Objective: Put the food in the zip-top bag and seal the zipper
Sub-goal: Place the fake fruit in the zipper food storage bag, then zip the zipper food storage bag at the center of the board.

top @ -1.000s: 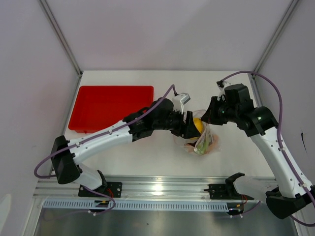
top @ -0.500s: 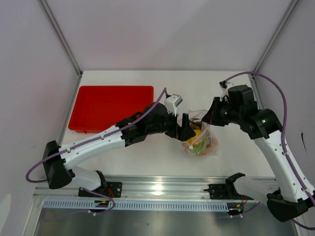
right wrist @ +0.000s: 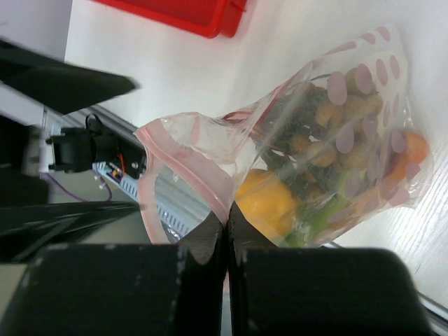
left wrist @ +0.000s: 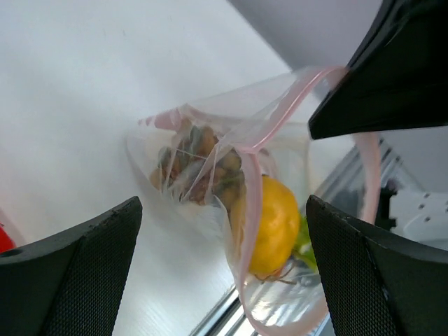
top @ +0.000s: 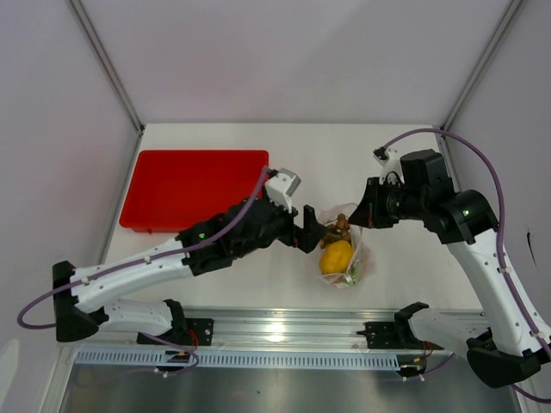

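The clear zip-top bag (top: 346, 251) hangs in mid-table from my right gripper (top: 363, 213). That gripper is shut on the pink-red zipper strip (right wrist: 210, 189) at the bag's mouth (right wrist: 226, 225). Inside the bag are the yellow-orange fruit (top: 337, 256), tan berries (right wrist: 343, 119), green stalks (right wrist: 325, 213) and an orange piece (right wrist: 413, 150). The sweet potato does not show clearly. My left gripper (top: 312, 225) is open and empty, just left of the bag's mouth. In the left wrist view the bag (left wrist: 210, 133), fruit (left wrist: 273, 224) and berries (left wrist: 199, 161) lie ahead between its spread fingers (left wrist: 84, 266).
The red tray (top: 194, 185) sits at the back left, empty, behind my left arm. Its corner shows in the right wrist view (right wrist: 189, 14). The metal rail (top: 275, 331) runs along the table's near edge, just below the bag.
My left gripper let go of the yellow fruit at the bag's mouth and drew back to the left. The fruit dropped lower into the bag. My right gripper kept its hold.
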